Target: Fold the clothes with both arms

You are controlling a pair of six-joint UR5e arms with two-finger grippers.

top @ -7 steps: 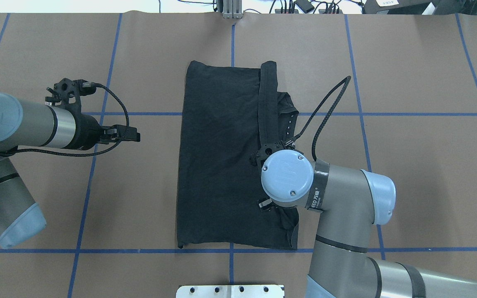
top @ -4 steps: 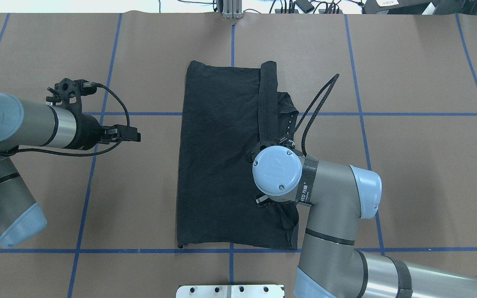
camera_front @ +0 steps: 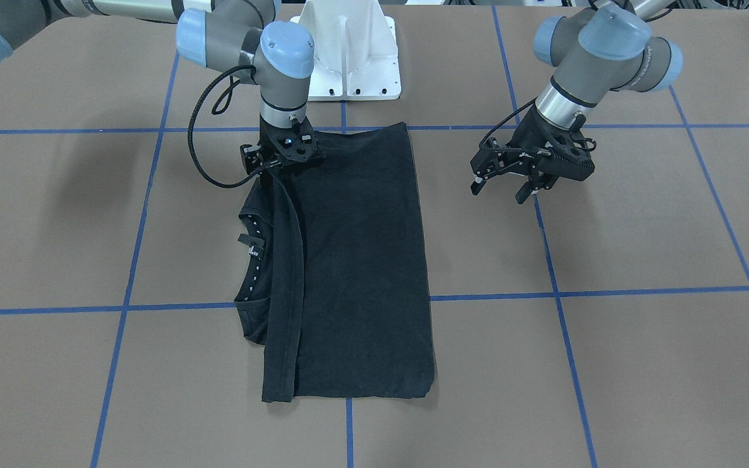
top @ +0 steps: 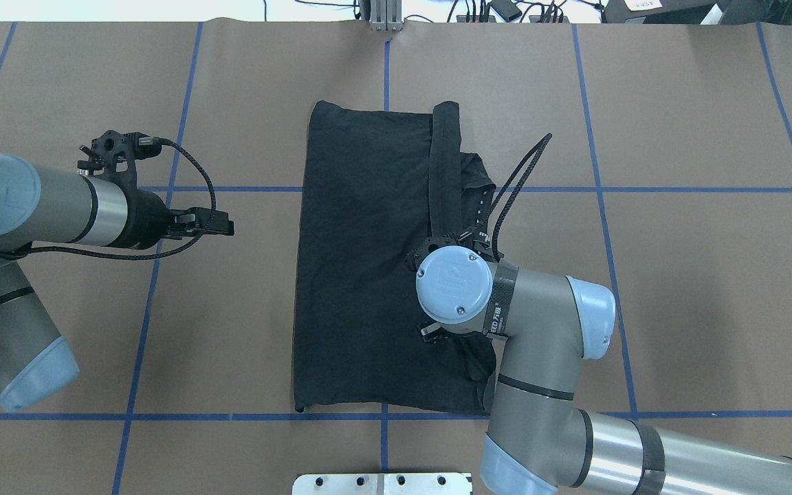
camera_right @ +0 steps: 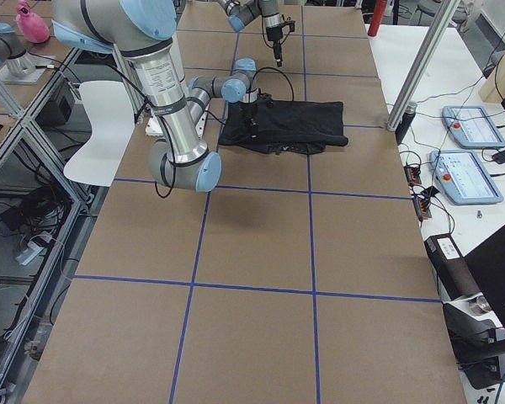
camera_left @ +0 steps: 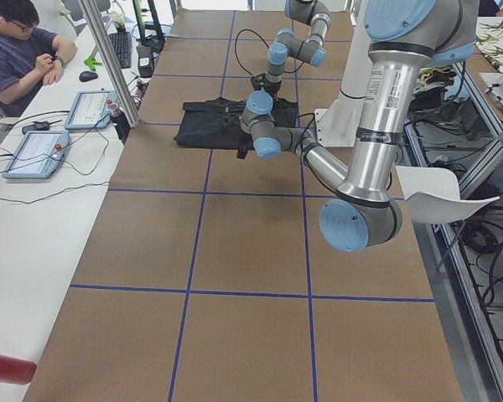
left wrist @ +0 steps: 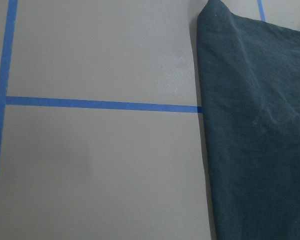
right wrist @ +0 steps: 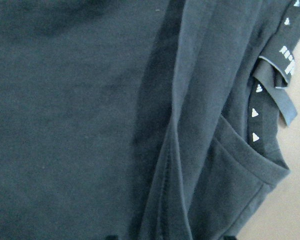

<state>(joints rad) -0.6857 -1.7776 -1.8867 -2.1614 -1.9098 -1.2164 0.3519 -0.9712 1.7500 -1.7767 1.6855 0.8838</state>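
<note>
The black T-shirt (camera_front: 361,260) lies folded lengthwise at mid-table, plain side up (top: 361,275). A long narrow fold runs along its edge on my right arm's side, with the neckband (right wrist: 255,125) showing beside it. My right gripper (camera_front: 281,158) stands over the shirt's near end, shut on that fold, which rises to it. In the overhead view the right wrist cap (top: 454,283) hides those fingers. My left gripper (camera_front: 501,190) hovers open and empty above bare table, well clear of the shirt's other long edge (left wrist: 205,125), and also shows in the overhead view (top: 223,225).
The white pedestal base (camera_front: 348,58) stands just behind the shirt's near end. Blue tape lines (top: 602,189) grid the brown table. A person (camera_left: 17,50) sits at a side desk with control pendants (camera_left: 38,151).
My right wrist has moved left and slightly farther over the shirt, drawing the held fold inward. The left arm has stayed put.
</note>
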